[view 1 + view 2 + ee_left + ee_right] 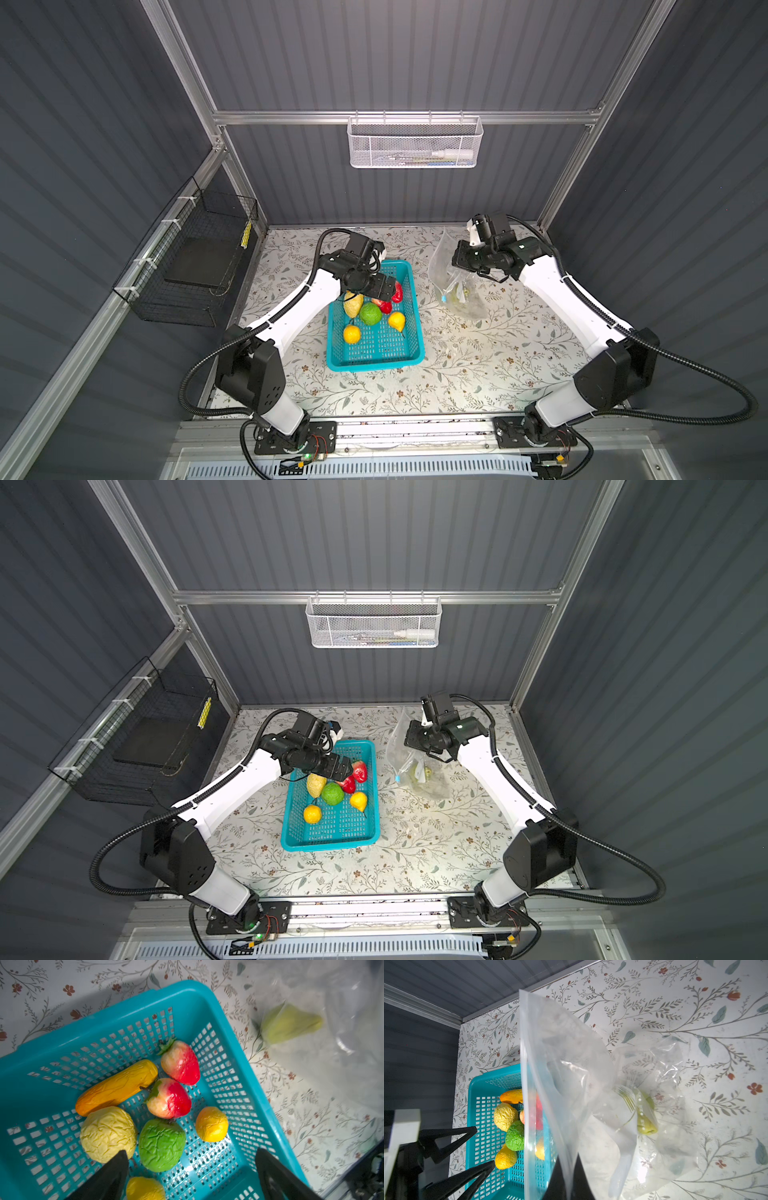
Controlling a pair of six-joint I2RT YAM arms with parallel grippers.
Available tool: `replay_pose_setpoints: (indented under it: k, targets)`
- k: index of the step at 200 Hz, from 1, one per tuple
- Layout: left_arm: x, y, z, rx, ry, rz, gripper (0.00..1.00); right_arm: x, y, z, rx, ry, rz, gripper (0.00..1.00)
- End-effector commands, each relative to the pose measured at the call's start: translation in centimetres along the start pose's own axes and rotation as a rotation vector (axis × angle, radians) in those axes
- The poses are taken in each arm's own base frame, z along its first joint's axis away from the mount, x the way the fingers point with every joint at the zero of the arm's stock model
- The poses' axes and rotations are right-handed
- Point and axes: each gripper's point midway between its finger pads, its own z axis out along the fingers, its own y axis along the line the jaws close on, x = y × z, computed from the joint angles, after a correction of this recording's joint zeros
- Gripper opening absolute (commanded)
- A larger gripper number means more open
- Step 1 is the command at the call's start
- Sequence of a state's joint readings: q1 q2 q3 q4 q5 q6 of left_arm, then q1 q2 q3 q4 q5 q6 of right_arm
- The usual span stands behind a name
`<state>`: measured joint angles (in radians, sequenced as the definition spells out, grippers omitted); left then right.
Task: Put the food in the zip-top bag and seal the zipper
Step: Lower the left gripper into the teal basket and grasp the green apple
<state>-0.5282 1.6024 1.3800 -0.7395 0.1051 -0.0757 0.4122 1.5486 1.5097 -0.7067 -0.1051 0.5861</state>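
noted left gripper [191, 1151] spread wide, empty, above far end of teal basket [411, 332]. counted seven fruits [370, 313] inside; strawberries [179, 1062] partly covered by that gripper in both top views, one citrus [145, 1188] cut off. found right gripper [569, 1176] clenched on zip-top bag [571, 1059], right of basket, fingertips veiled by plastic. green pear [645, 1124] inside bag, blurred. cannot judge zipper [524, 1084] state.

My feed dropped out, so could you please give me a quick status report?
Left gripper open above teal basket. Right gripper shut on zip-top bag, edge lifted. Green pear bagged; seven fruits in basket. Nothing blocking.
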Motion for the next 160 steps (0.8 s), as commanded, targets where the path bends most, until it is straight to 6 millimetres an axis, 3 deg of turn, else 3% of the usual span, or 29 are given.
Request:
replay_pose_setpoints:
  k: [1,59,160]
  targets:
    - [2.5,0.8,1.0,-0.017,0.108,0.136,0.95,0.1,-0.1,-0.8,-0.008,-0.008,0.001,0.0]
    - [5.2,2.3,4.3,-0.053,0.265,0.231,0.91,0.2,0.0,-0.5,-0.02,-0.001,0.013,0.0]
    - [7.3,3.6,8.2,-0.086,0.371,0.212,0.89,0.7,-0.2,0.0,-0.019,0.015,0.016,0.0]
